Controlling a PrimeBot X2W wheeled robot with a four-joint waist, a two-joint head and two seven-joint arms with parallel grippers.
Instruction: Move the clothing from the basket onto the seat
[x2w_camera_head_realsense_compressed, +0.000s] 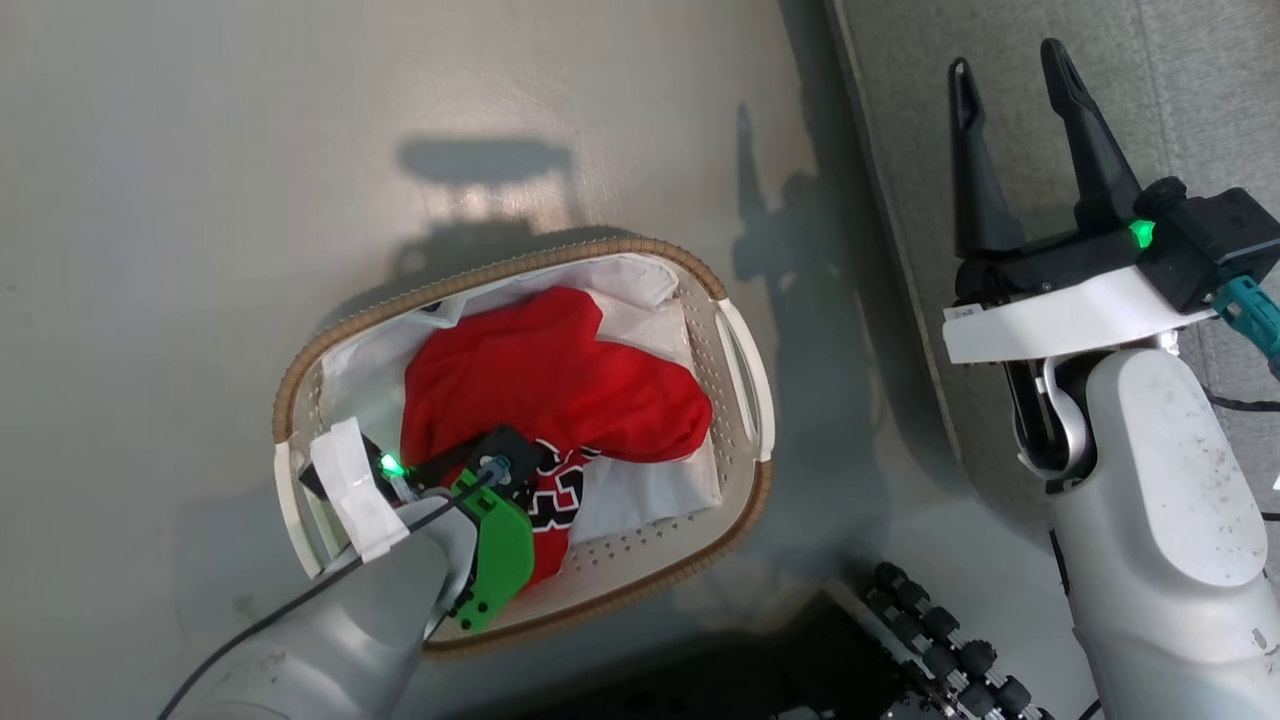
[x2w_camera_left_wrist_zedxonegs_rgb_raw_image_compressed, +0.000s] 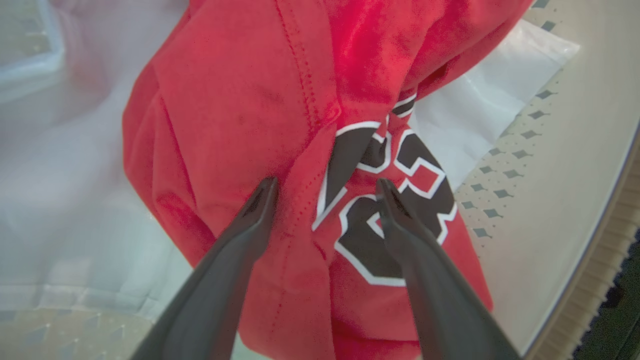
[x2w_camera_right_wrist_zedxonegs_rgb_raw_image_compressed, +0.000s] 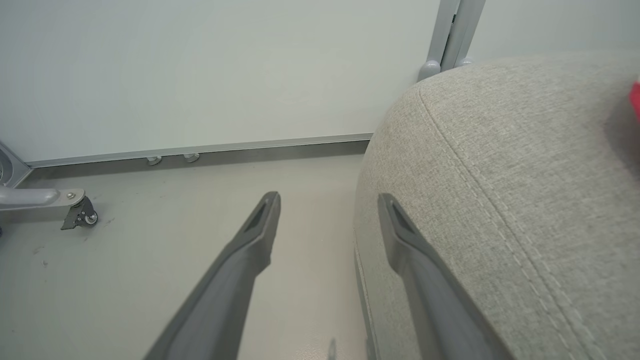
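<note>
The white basket (x2w_camera_head_realsense_compressed: 500, 265) with its brown woven rim stands on the floor in the head view. Inside it a bunched red garment (x2w_camera_head_realsense_compressed: 550, 390) lies on the white lining (x2w_camera_head_realsense_compressed: 640, 500), and the jersey's black-and-white 23 (x2w_camera_head_realsense_compressed: 560, 495) peeks out beside my left wrist. I cannot pick out the shorts. The left wrist view has my left gripper (x2w_camera_left_wrist_zedxonegs_rgb_raw_image_compressed: 326, 187) open, its fingertips (x2w_camera_left_wrist_zedxonegs_rgb_raw_image_compressed: 267, 192) at the jersey (x2w_camera_left_wrist_zedxonegs_rgb_raw_image_compressed: 240, 115), straddling the number (x2w_camera_left_wrist_zedxonegs_rgb_raw_image_compressed: 380, 240). My right gripper (x2w_camera_head_realsense_compressed: 1005, 65) is open and empty over the left edge of the grey seat (x2w_camera_head_realsense_compressed: 1200, 80), whose rounded corner (x2w_camera_right_wrist_zedxonegs_rgb_raw_image_compressed: 500, 175) fills the right.
The robot's base with black rollers (x2w_camera_head_realsense_compressed: 940, 640) sits below the basket. A blurred red patch (x2w_camera_right_wrist_zedxonegs_rgb_raw_image_compressed: 636, 100) lies on the seat's far right. A caster foot (x2w_camera_right_wrist_zedxonegs_rgb_raw_image_compressed: 80, 212), a wall and a metal post (x2w_camera_right_wrist_zedxonegs_rgb_raw_image_compressed: 450, 35) stand beyond bare grey floor.
</note>
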